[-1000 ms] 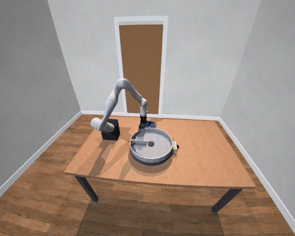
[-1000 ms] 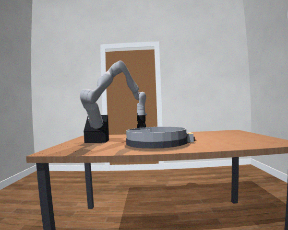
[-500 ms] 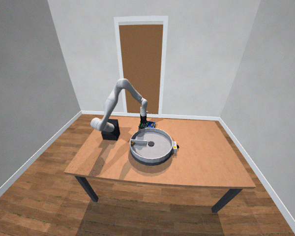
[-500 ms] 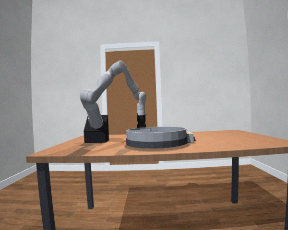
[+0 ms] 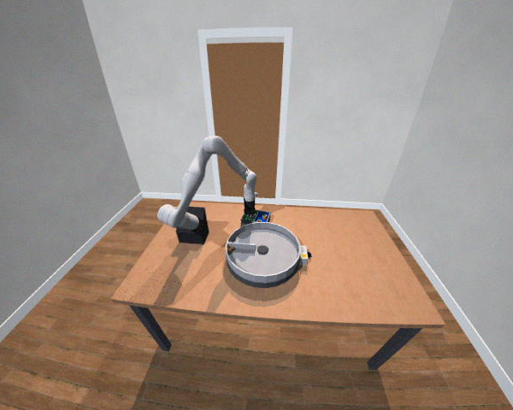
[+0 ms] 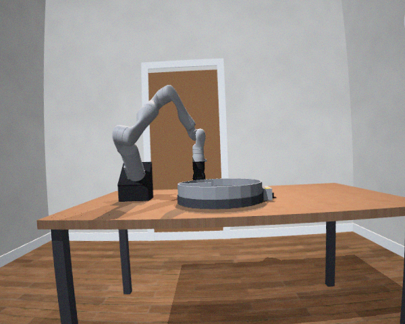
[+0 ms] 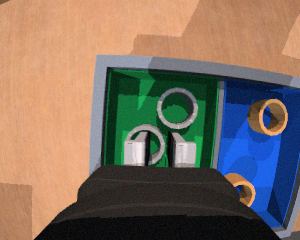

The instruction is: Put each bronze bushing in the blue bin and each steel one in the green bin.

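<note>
Green bin (image 5: 244,222) (image 7: 160,80) below your gripper (image 5: 249,215) (image 7: 158,143) shows 2 steel bushings; your jaws stand partly open, gripping nothing.

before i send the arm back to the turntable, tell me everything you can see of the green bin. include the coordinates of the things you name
The green bin (image 5: 247,220) (image 7: 137,95) is an open-topped square-cornered compartment with shiny-looking green walls and floor, framed by a grey rim. It sits on the table beside the blue bin (image 5: 261,216) (image 7: 255,160), a grey divider between them, behind the turntable in the top view. Two steel-looking rings lie in it, one partly hidden behind the fingers of the gripper (image 5: 249,214) (image 7: 161,150). The gripper also hides its near edge in the wrist view.
</note>
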